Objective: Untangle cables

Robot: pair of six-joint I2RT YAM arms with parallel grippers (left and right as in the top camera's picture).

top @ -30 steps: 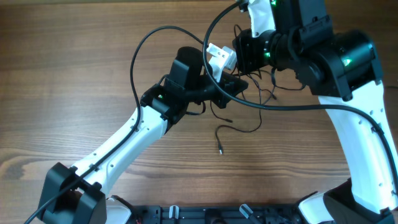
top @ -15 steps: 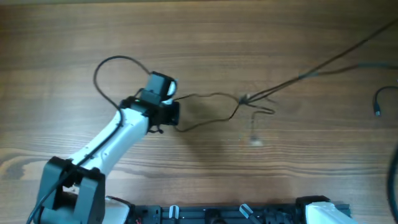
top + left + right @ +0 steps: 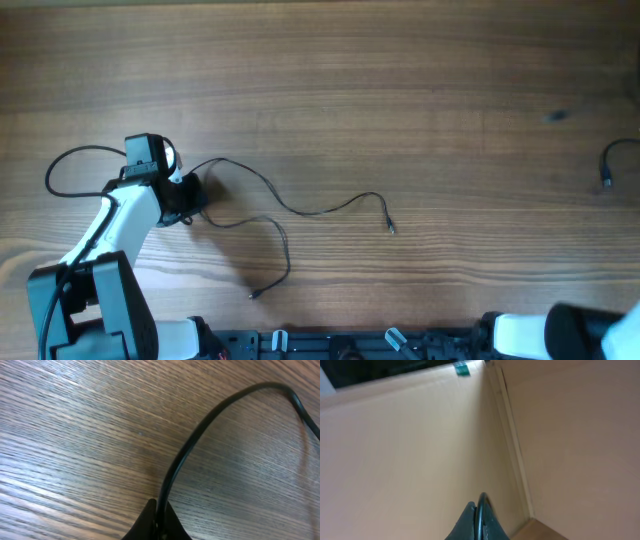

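My left gripper [image 3: 188,196] is at the table's left side, shut on a thin black cable [image 3: 300,211]. One strand runs right from the gripper to a small plug [image 3: 390,228]. A second strand [image 3: 284,250] curves down to a plug end near the front edge. In the left wrist view the shut fingers [image 3: 160,522] pinch the cable [image 3: 190,450], which arcs up and to the right over the wood. My right gripper [image 3: 479,519] is outside the overhead view. It is shut on a black cable [image 3: 481,502] and faces a beige wall. Another short black strand [image 3: 607,165] shows at the right edge.
The left arm's thicker black cable [image 3: 60,175] loops at the far left. The arm bases and a black rail [image 3: 330,345] line the front edge. The wooden tabletop [image 3: 400,90] stretches between them.
The right arm has left the overhead view, carrying a cable off to the right. The left gripper has pulled left with its cable. The tangle is gone; the strands now lie spread out.
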